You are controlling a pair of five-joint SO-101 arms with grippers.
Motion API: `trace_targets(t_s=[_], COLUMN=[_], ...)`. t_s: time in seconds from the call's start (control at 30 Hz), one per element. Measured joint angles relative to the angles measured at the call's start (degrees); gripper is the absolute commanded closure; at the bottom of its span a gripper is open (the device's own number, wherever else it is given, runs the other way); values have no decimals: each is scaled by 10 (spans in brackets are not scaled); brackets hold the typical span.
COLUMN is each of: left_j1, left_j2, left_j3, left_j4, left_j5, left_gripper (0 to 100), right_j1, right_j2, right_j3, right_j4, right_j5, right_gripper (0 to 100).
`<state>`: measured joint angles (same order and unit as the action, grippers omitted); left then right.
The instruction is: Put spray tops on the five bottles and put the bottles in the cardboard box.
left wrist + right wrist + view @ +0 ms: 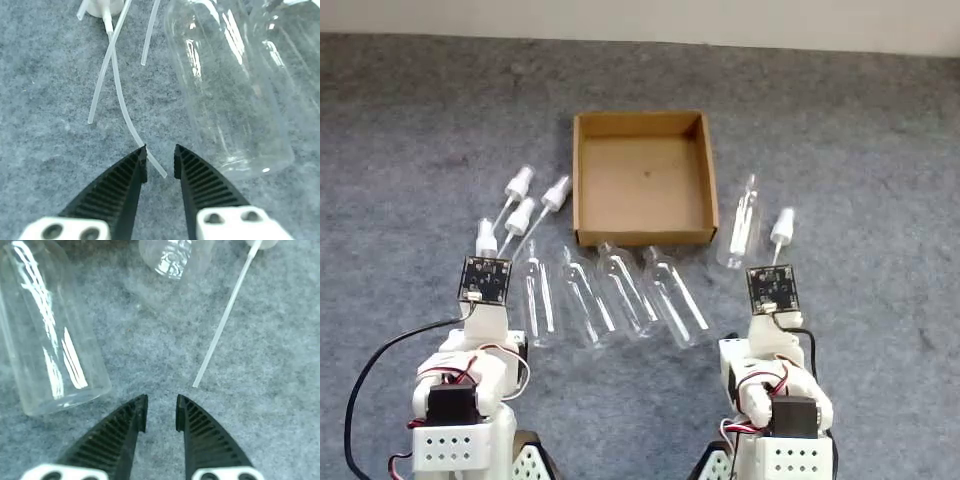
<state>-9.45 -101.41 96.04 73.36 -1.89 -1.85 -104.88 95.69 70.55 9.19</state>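
We see a table (pixel 410 120) of grey felt, with a pale wall (pixel 640 15) behind. The cardboard box (pixel 644 232) sits mid-table. Four bottles (pixel 625 290) lie before it, and a fifth bottle (pixel 742 222) lies beside it. Our left end effector (pixel 160 152) and right end effector (pixel 161 400) are slightly parted, holding nothing.

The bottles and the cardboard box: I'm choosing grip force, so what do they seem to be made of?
The bottles look like clear glossy plastic, though glass can't be ruled out: the grey mat shows through and bright glints run along them. The cardboard box looks like matt brown cardboard, dull and without glints.
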Motion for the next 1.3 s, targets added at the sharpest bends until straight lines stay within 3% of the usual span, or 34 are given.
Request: trace_targets(t_s=[0.7, 0.9, 1.07, 1.17, 1.3], left_j1=[0, -4, -127, -199, -208], left_j2=[0, 0, 0, 1, 1], left_j3=[0, 0, 0, 0, 0], left_j4=[-2, -71, -138, -148, -149], left_j5=[0, -7, -120, -149, -157], left_gripper=[930, 930, 930, 930, 930], right_j1=[-1, -1, -1, -1, -1], right_j2=[0, 0, 0, 0, 0], right_j3=[0, 0, 0, 0, 0], right_j4=[0, -48, -88, -120, -175], right_j5=[0, 0, 0, 0, 0], right_gripper=[921, 921, 921, 921, 921])
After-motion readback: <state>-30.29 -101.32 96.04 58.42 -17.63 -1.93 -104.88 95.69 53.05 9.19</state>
